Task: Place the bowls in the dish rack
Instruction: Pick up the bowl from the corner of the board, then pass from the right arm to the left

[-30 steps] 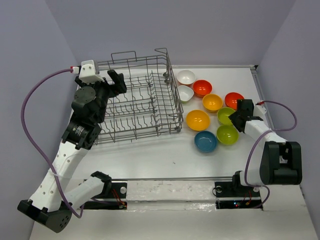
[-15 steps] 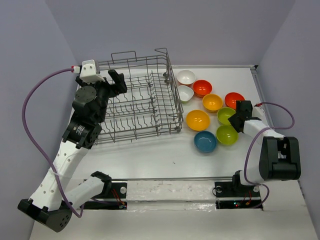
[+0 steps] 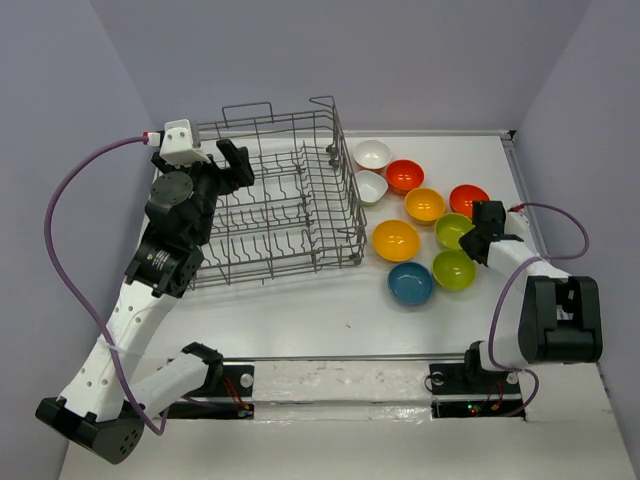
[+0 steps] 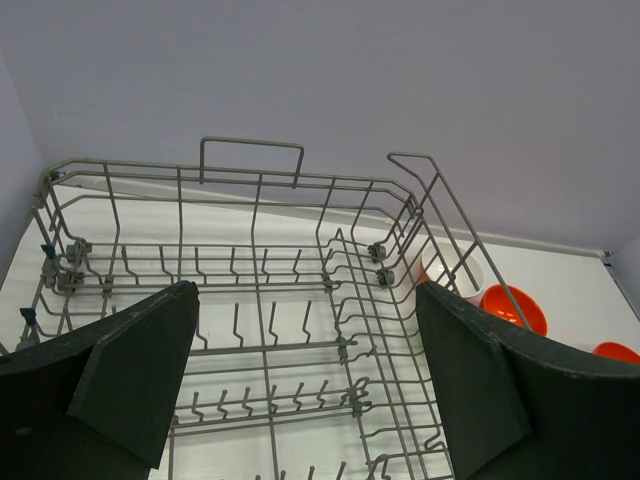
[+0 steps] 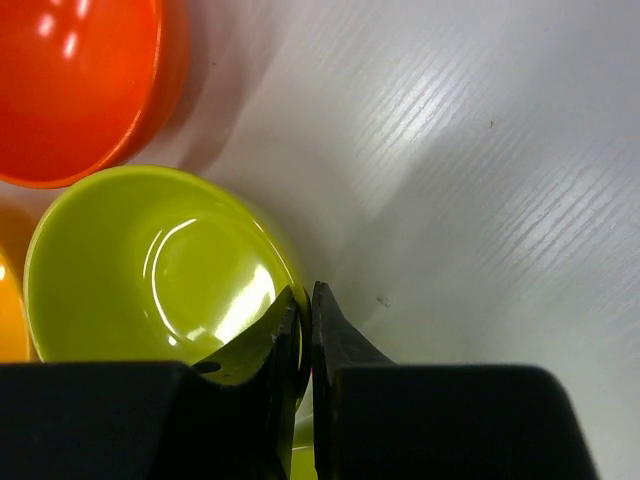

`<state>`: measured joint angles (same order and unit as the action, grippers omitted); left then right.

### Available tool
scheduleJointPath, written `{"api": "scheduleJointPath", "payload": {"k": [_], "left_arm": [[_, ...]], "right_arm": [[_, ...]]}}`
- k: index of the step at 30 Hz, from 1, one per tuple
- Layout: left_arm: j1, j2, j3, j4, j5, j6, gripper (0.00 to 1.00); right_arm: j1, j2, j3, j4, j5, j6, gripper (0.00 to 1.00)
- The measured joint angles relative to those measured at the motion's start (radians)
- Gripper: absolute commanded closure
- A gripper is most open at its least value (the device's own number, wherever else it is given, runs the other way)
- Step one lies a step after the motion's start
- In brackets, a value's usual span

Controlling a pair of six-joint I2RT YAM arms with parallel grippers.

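My right gripper is shut on the right rim of a lime green bowl, one finger inside and one outside, with the bowl resting on the table. Around it lie a second lime bowl, a teal one, two orange-yellow, two red-orange and two white. No bowl is in the grey wire dish rack. My left gripper hangs open over the rack's left part.
All bowls sit in a cluster right of the rack, close together. The right wall and the table's right edge lie just beyond my right arm. A red-orange bowl nearly touches the gripped one.
My right gripper has closed from open onto the lime green bowl's rim, shifting slightly lower. The left arm and the other bowls have not moved.
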<state>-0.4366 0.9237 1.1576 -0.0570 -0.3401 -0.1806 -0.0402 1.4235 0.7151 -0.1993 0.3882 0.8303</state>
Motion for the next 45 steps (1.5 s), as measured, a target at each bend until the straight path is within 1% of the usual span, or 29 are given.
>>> {"api": "scheduleJointPath", "payload": {"k": [8, 17, 21, 24, 27, 31, 34, 38, 44, 45], "left_arm": [[0.0, 0.011, 0.0, 0.0, 0.003, 0.0, 0.01], [0.0, 0.011, 0.0, 0.0, 0.008, 0.0, 0.01], [0.0, 0.013, 0.0, -0.004, 0.01, 0.0, 0.01], [0.0, 0.024, 0.003, -0.012, 0.012, -0.001, 0.01], [0.0, 0.038, 0.003, -0.023, 0.016, -0.008, 0.01], [0.0, 0.045, 0.01, -0.036, 0.028, -0.019, 0.01], [0.0, 0.053, 0.032, -0.046, 0.038, -0.027, 0.01], [0.0, 0.072, 0.073, -0.06, 0.048, -0.033, 0.01], [0.0, 0.12, 0.169, -0.113, 0.051, -0.04, 0.01], [0.0, 0.131, 0.187, -0.122, 0.051, -0.04, 0.01]], "right_arm": [[0.0, -0.101, 0.0, -0.006, 0.001, -0.011, 0.99], [0.0, -0.143, 0.01, -0.049, 0.0, -0.024, 0.99], [0.0, -0.19, 0.027, -0.077, -0.012, -0.045, 0.99], [0.0, -0.249, 0.053, -0.093, -0.042, -0.077, 0.99], [0.0, -0.315, 0.118, -0.108, -0.097, -0.121, 0.99], [0.016, -0.338, 0.227, -0.111, -0.16, -0.163, 0.99], [0.072, -0.332, 0.322, -0.114, -0.187, -0.187, 0.99], [0.22, -0.277, 0.472, -0.132, -0.189, -0.212, 0.99], [0.431, -0.116, 0.705, -0.142, -0.148, -0.256, 0.99], [0.477, -0.073, 0.77, -0.153, -0.132, -0.273, 0.99]]}}
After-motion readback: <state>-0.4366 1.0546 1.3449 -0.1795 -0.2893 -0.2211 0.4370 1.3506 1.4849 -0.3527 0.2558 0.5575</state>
